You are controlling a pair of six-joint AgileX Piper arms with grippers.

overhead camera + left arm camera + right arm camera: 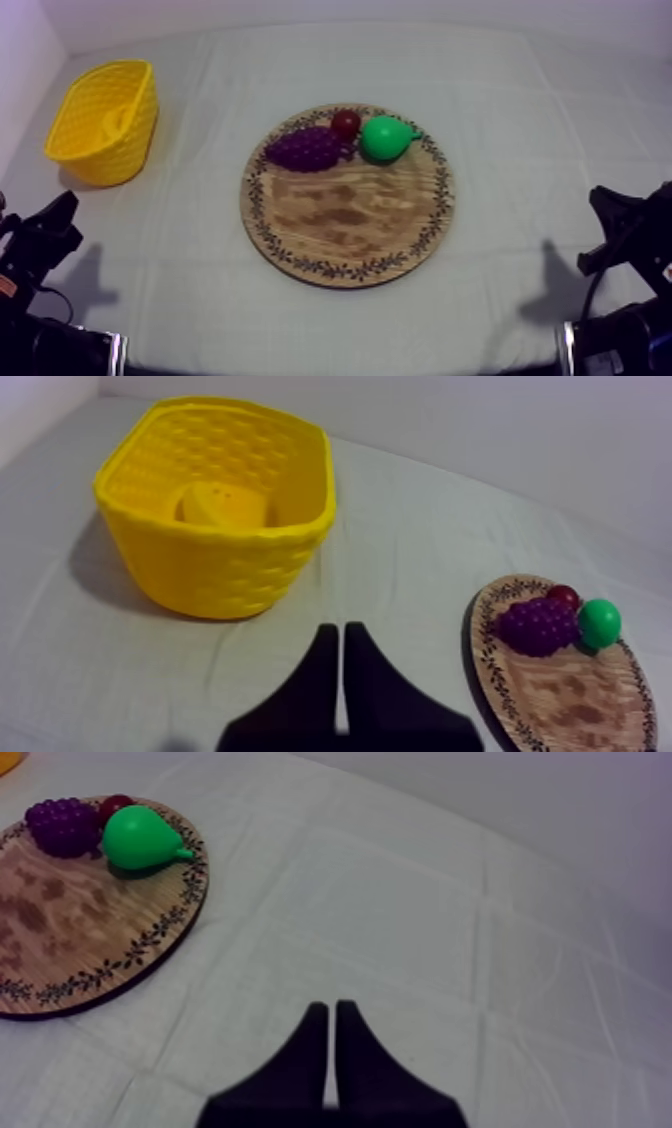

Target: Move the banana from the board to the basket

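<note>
The banana [222, 506] lies inside the yellow basket [105, 122] at the table's far left; its pale yellow curve [118, 120] shows over the rim. The round wooden board [348, 220] sits mid-table, bare in front. My left gripper [334, 634] is shut on nothing, its fingers together as a wedge over the cloth in front of the basket [230, 566]. It is held well above the table at the left edge [60, 215]. My right gripper [331, 1014] is likewise shut and empty, over bare cloth to the right of the board [70, 942], low at the right edge [610, 205].
On the board's far side lie a purple bunch of grapes [305, 149], a small red fruit [346, 123] and a green pear [385, 138]. Open cloth stretches between the board and each arm.
</note>
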